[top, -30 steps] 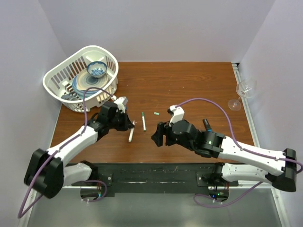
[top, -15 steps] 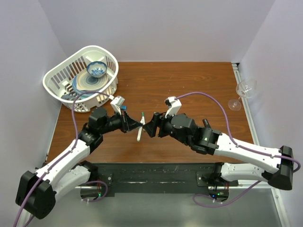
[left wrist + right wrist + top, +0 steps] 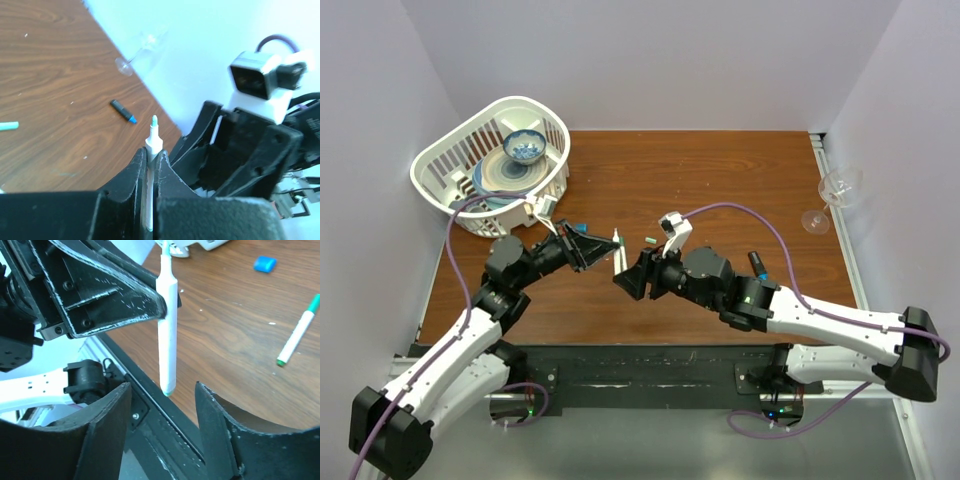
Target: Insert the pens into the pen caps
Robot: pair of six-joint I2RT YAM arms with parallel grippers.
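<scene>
Pens first: we see one white pen (image 3: 167,325) pinched between the pressed-together fingers of the left gripper (image 3: 603,250). It is held in the air over the near middle of the table (image 3: 720,170). Its green-ringed end hangs between the spread fingers of the right gripper (image 3: 162,390), which do not touch it. A second pen (image 3: 299,330), green at both ends, lies flat on the brown wood grain, and a blue cap (image 3: 264,263) lies apart from it. A green cap (image 3: 649,241) rests on bare wood just beyond the grippers, and a black marker (image 3: 123,111) with a blue tip lies to the right. Small pale specks dot the tabletop. At the far left stands a white slotted basket (image 3: 520,100) holding a plate (image 3: 500,172) and a blue-patterned bowl (image 3: 525,148). A wine glass (image 3: 837,190) sits by the far right edge. Plain pale walls (image 3: 650,60) close in on the left, far and right sides.
</scene>
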